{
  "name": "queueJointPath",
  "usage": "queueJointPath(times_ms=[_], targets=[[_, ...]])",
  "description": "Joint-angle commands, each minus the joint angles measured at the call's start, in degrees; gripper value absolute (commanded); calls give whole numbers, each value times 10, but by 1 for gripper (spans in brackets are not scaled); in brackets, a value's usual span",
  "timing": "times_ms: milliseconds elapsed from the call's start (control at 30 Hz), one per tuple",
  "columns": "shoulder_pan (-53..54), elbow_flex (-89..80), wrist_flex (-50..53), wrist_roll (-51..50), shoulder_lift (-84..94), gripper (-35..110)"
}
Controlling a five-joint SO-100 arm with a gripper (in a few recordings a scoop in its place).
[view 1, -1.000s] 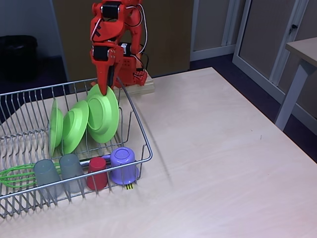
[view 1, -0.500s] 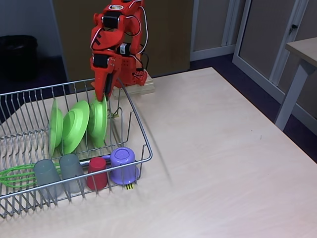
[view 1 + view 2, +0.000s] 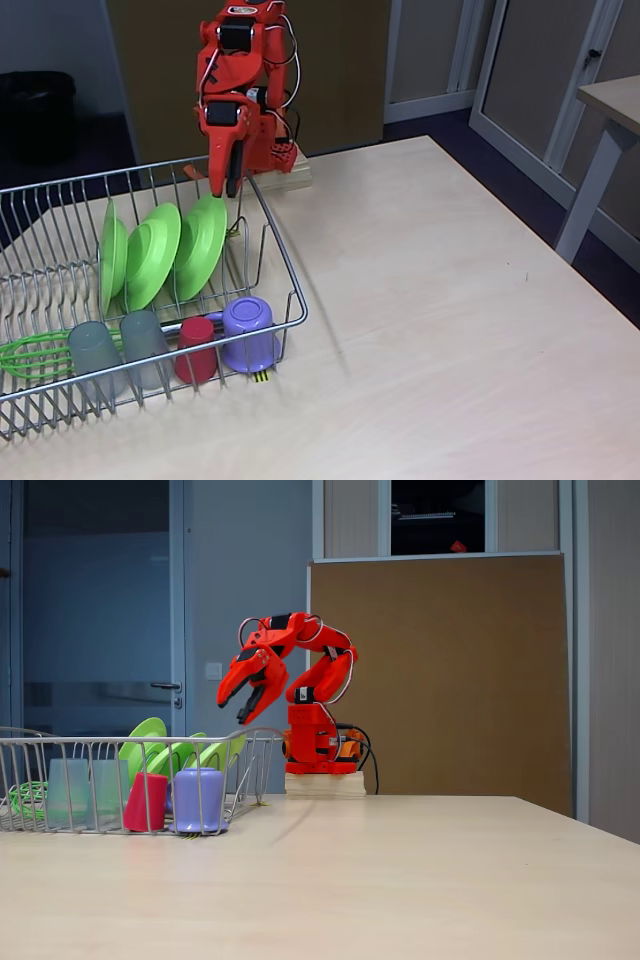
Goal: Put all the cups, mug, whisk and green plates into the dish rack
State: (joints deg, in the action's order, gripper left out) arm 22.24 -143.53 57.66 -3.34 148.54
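Fixed views showed gripper (image 3: 243, 706) empty, jaws parted, above dish rack (image 3: 290, 290) back corner. Three green plates (image 3: 200, 245) stood leaning between prongs; grey cups (image 3: 97, 357), red cup (image 3: 196, 348), mug (image 3: 248, 332), whisk (image 3: 30, 355) lay along front. Judged best: retreat straight up, clear of plate rims. Side view showed clearance above rack; high view showed plate slots.

No readable text, brand, number or sign in either fixed view; the markings by the dish rack are small yellow-and-black striped tags (image 3: 261, 377) on the table at its right corners, stripes alone, no letters; they are too small to make out in the low side view.
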Motion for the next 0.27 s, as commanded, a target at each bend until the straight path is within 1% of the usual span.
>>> queueJointPath(times_ms=[0,233], targets=[[-37,18,9,1,40,20],[-123,-18,3,2,86,27]])
